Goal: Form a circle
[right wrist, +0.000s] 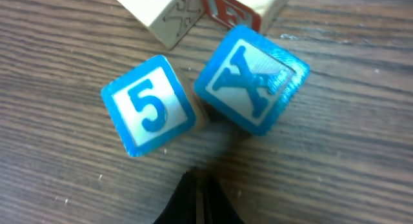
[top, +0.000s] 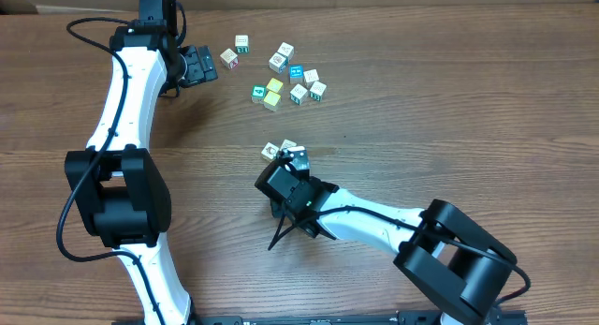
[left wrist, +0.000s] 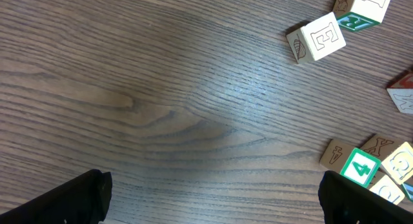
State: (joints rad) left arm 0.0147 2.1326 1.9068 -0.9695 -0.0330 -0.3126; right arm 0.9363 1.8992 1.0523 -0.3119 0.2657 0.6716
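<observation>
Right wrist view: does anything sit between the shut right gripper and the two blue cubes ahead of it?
Nothing visible does. Only bare table separates the right gripper from the 5 cube and the X cube, and its tips point at the gap between them. A pale cube lies beyond them.

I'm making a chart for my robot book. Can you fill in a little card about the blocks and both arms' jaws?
Small group: blue 5 block, blue X block, white block behind them; no ring yet
Loose blocks: white, blue and yellow, scattered farther away
Left jaws: wide open, empty, near the loose blocks
Right jaws: shut, empty, just in front of the small group
Table: brown wood
</observation>
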